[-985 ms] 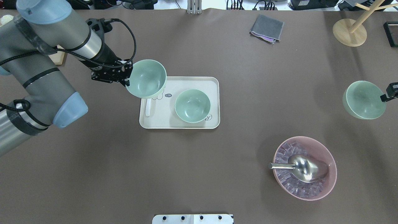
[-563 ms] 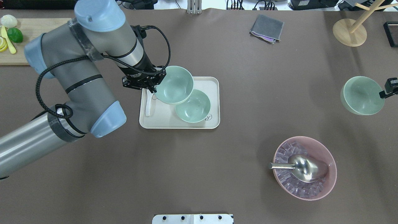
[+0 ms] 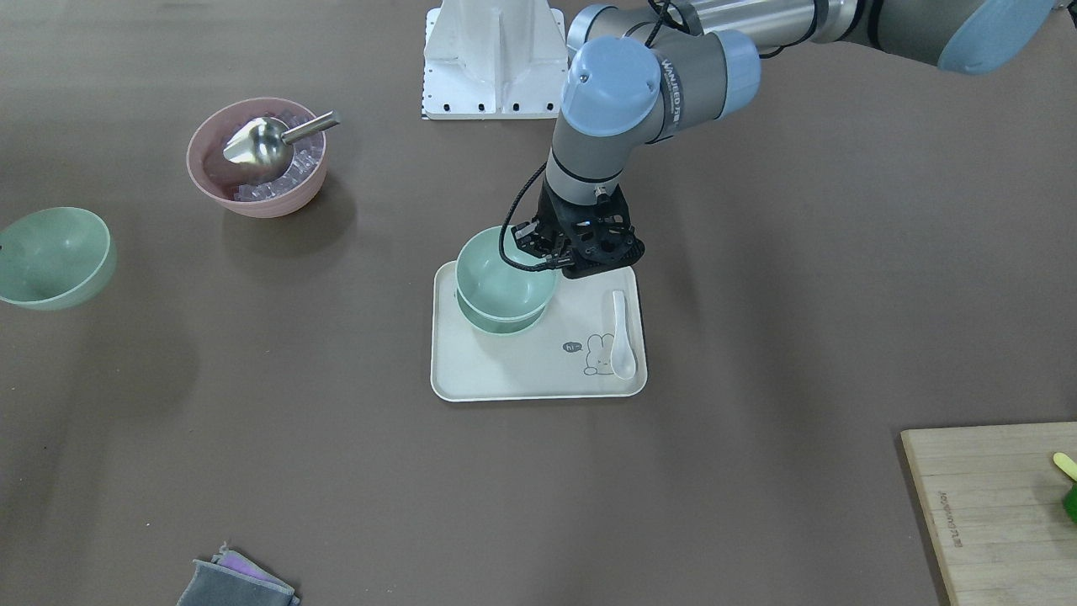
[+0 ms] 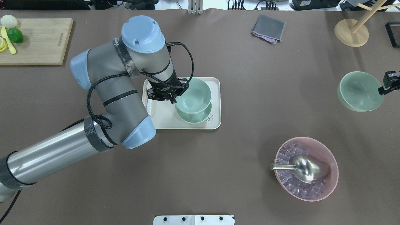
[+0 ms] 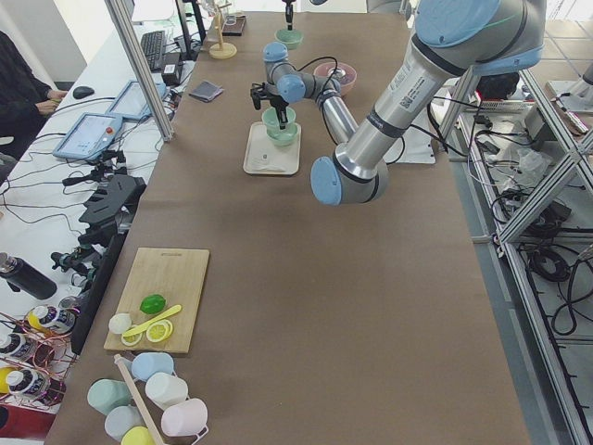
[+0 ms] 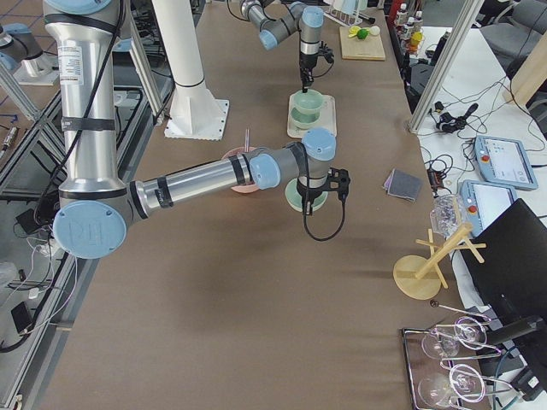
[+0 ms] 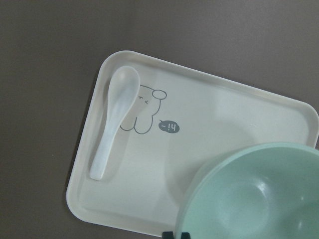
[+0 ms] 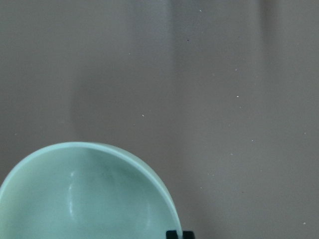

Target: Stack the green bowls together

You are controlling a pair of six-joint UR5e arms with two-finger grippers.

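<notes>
My left gripper (image 4: 172,99) is shut on the rim of a green bowl (image 4: 193,95) and holds it directly over a second green bowl (image 4: 200,118) on the cream tray (image 4: 162,118). The two are nearly nested; I cannot tell if they touch. In the front view the held bowl (image 3: 505,273) sits just above the lower one (image 3: 496,321). My right gripper (image 4: 382,90) is shut on the rim of the third green bowl (image 4: 359,91), held tilted above the table at the far right. That bowl fills the lower left of the right wrist view (image 8: 84,194).
A white spoon (image 3: 621,337) lies on the tray's left part. A pink bowl (image 4: 306,168) with ice and a metal scoop stands front right. A grey cloth (image 4: 268,28), a wooden stand (image 4: 351,32) and a cutting board (image 4: 34,40) sit along the far side.
My left arm has carried its bowl rightward from the tray's left edge to over the bowl on the tray. The right gripper's bowl has drifted slightly left and farther away.
</notes>
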